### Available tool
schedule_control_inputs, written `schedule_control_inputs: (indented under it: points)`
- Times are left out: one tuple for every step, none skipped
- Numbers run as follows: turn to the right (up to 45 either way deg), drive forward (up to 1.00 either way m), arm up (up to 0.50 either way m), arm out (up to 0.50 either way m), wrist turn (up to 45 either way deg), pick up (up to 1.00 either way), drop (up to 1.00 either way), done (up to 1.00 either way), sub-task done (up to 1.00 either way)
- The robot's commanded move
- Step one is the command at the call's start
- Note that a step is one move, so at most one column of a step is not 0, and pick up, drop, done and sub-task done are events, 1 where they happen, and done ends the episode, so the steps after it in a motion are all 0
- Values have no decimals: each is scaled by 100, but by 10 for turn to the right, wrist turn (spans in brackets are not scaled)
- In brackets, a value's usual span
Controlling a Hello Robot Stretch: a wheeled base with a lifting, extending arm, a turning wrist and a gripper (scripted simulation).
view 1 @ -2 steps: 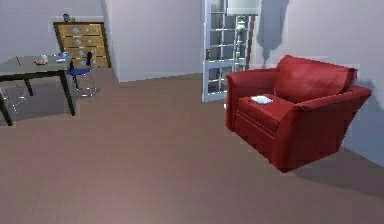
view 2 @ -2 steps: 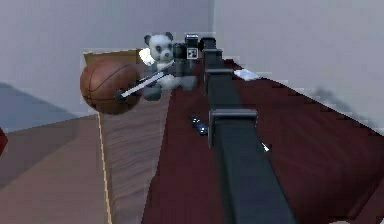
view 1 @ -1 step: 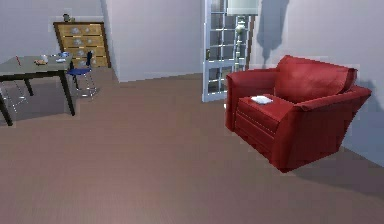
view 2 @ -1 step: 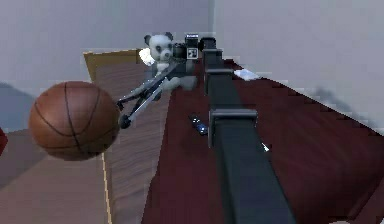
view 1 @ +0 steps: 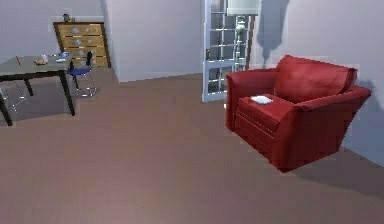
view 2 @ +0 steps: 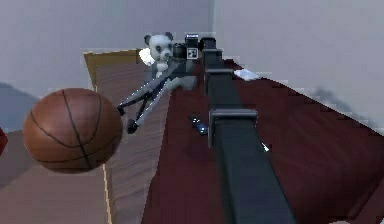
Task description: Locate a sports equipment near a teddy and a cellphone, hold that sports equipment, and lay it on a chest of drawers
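Now, gripper (view 2: 126, 116): holds basketball (view 2: 72, 130), clear of bed (view 2: 300, 150).
teddy (view 2: 158, 50): at bed's far end.
dresser (view 1: 80, 43): by far wall, behind table (view 1: 35, 70).

Shows a dark, square-sectioned arm (view 2: 243, 165), stepped into nested segments with paler grey top faces and a raised block partway along. Carries at the far end two small white squares (view 2: 192, 47) with black marks. Ends in a dark-bodied gripper (view 2: 127, 113) with two thin, rod-like dark fingers (view 2: 150, 93).
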Motion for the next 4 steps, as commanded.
schedule_control_inputs:
  points:
    - [0,0,0,-48,0,0,0,0,0]
    - [-450,0,0,0,0,0,0,0,0]
    - [-450,0,0,0,0,0,0,0,0]
    - [-240,0,0,0,0,0,0,0,0]
